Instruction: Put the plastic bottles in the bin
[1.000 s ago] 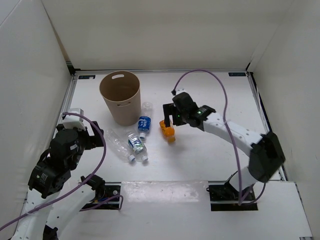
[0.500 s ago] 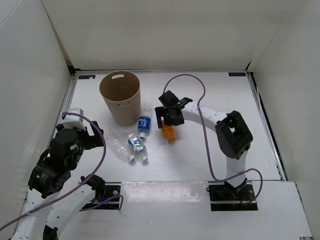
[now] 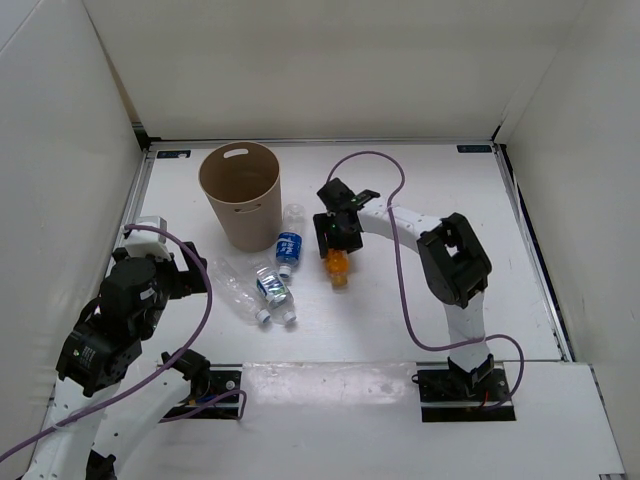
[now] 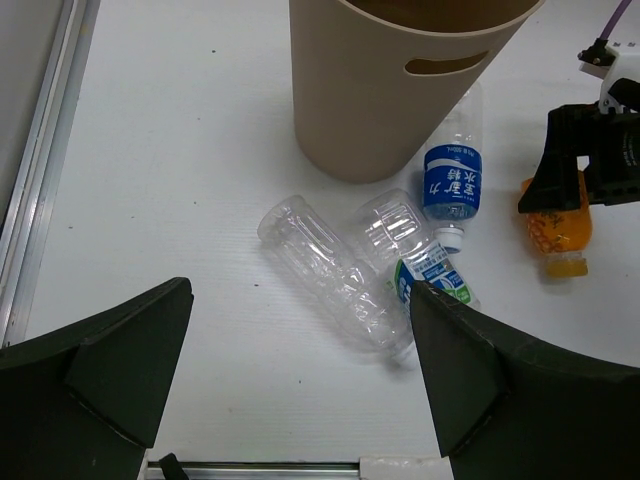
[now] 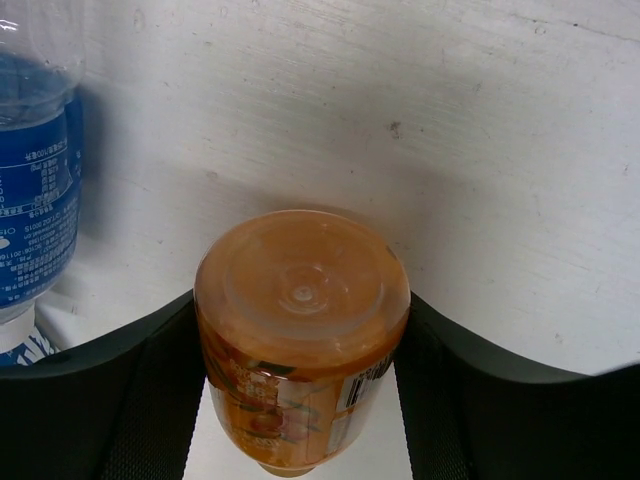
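Bin (image 3: 240,200): mouth open overhead.
Clear bottles (image 3: 289,246): three, crowding the bin's near-right foot; low approach blocked there.
Right end effector (image 3: 336,250), straddling orange bottle (image 3: 339,268): occupies mid-table.
Table (image 3: 470,200): free at far right.

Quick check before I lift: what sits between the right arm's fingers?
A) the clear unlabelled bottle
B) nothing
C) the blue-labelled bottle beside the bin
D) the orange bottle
D: in the right wrist view the orange bottle fills the gap, with the right fingers against both of its sides.
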Action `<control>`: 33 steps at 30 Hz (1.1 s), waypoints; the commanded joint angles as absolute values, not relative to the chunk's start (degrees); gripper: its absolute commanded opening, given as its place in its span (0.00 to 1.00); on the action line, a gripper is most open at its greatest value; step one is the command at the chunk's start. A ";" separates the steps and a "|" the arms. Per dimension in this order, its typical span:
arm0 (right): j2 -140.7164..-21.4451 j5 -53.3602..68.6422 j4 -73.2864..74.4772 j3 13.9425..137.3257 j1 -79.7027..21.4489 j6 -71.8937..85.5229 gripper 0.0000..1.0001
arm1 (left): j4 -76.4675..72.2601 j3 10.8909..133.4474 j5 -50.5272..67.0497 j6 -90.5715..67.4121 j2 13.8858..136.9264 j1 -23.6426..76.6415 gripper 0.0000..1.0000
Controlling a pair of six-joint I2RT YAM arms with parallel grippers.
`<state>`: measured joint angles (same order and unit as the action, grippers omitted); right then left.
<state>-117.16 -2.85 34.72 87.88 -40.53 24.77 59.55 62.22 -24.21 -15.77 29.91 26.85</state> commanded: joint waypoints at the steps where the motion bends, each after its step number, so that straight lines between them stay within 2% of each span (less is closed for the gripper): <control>1: -114.63 -3.42 35.77 88.08 -40.78 24.78 0.41 | 58.97 61.87 -24.96 -16.00 29.97 26.72 1.00; 3: -112.42 -5.44 36.30 87.28 -40.69 25.48 0.25 | 58.98 61.61 -25.05 -16.08 29.71 26.63 1.00; 9: -94.94 -11.86 34.91 91.84 -40.96 23.22 0.00 | 59.24 61.70 -25.31 -16.26 29.71 26.72 1.00; 13: -90.44 -10.11 22.25 95.52 -41.65 18.38 0.00 | 59.15 61.70 -25.66 -16.35 29.71 26.63 1.00; 17: -94.03 -9.41 17.24 104.75 -43.68 13.28 0.00 | 59.68 61.61 -25.93 -16.79 29.62 26.54 1.00; 20: -99.57 -8.53 10.04 112.75 -45.87 10.64 0.00 | 59.68 61.61 -26.10 -16.96 29.71 26.54 1.00; 23: -108.61 -7.82 7.82 125.98 -48.59 8.71 0.00 | 59.85 61.52 -26.19 -16.87 29.62 26.54 1.00; 24: -115.33 -7.47 7.82 131.69 -49.04 7.83 0.00 | 59.85 61.52 -26.28 -16.87 29.71 26.63 1.00; 26: -119.25 -7.47 7.83 138.82 -50.61 6.78 0.00 | 59.85 61.44 -26.28 -16.79 29.53 26.54 1.00; 28: -124.78 -9.57 3.12 140.79 -51.59 5.81 0.00 | 59.77 61.44 -26.45 -16.87 29.44 26.63 1.00; 30: -126.82 -10.89 0.80 140.45 -52.47 4.22 0.01 | 60.11 61.52 -26.37 -16.79 29.09 26.63 1.00; 31: -128.31 -11.68 0.70 140.54 -52.82 4.22 0.05 | 59.94 61.44 -26.54 -16.79 28.83 26.63 1.00; 33: -128.76 -11.60 -1.06 140.62 -52.56 5.09 0.05 | 60.12 61.35 -27.15 -16.96 28.39 26.46 1.00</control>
<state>-129.54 -9.56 5.82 138.10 -52.49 6.72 59.99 61.54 -25.71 -16.58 29.26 26.81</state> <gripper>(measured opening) 0.690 1.000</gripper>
